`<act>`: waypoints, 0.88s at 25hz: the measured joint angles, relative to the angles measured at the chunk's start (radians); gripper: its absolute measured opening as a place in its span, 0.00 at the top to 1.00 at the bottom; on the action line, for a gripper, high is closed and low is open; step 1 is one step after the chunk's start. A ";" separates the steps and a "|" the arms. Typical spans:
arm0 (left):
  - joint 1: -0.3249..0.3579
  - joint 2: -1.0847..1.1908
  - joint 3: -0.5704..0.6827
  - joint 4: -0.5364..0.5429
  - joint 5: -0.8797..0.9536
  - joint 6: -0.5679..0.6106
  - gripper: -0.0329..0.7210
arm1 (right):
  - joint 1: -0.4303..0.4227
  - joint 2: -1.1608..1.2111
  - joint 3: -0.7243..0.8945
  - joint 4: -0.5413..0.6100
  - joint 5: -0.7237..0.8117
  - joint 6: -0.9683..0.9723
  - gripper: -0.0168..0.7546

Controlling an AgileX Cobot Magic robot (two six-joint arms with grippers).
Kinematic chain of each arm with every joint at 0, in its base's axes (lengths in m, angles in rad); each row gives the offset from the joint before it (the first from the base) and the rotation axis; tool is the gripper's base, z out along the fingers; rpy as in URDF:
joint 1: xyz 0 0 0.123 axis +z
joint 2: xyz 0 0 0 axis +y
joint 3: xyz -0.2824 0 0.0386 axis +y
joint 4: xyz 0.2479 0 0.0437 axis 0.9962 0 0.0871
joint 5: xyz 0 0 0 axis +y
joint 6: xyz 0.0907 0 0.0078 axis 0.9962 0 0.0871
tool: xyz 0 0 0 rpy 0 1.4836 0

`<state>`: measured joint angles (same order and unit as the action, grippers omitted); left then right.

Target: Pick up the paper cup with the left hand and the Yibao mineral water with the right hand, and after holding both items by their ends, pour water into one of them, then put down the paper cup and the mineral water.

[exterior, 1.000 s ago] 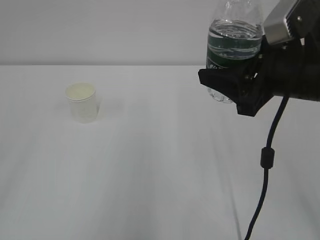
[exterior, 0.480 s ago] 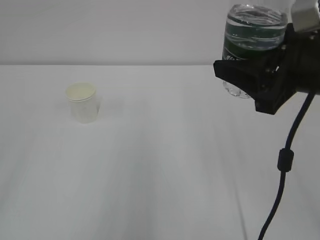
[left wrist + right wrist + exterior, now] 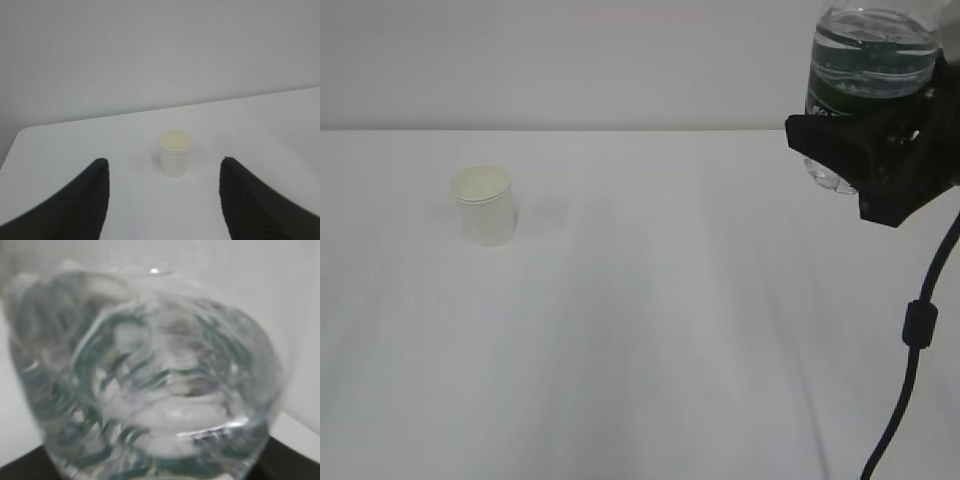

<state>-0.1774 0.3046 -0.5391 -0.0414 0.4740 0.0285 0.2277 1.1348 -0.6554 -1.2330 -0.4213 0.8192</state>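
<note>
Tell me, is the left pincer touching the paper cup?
Apart. The left wrist view shows the paper cup standing alone on the table, beyond the open left pincer, bare tabletop between them.

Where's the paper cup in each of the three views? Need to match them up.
Exterior view: paper cup stands upright at left, on the white table, nothing holding it.
Left wrist view: cup sits centre frame, beyond and between the two open black fingers.
Right wrist view: not in it; the Yibao mineral water fills the picture.
Shared landmark: the table's far edge against the wall.
</note>
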 joint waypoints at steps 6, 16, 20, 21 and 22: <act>0.000 0.000 0.000 -0.002 0.000 0.000 0.32 | 0.000 -0.011 0.002 0.013 0.046 0.002 0.43; 0.000 0.000 0.000 -0.002 0.000 0.000 0.32 | 0.000 -0.011 0.004 0.029 0.054 0.008 0.43; 0.000 0.000 0.000 -0.002 0.000 0.000 0.32 | 0.000 -0.011 0.004 0.038 0.043 0.031 0.43; 0.000 0.000 0.000 -0.002 0.000 0.000 0.32 | 0.000 -0.011 0.004 0.040 0.041 0.043 0.43; 0.000 0.000 0.000 -0.002 0.000 0.000 0.32 | 0.000 -0.011 0.004 0.039 0.040 0.053 0.43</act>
<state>-0.1774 0.3046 -0.5391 -0.0432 0.4740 0.0285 0.2277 1.1238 -0.6517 -1.1940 -0.3810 0.8723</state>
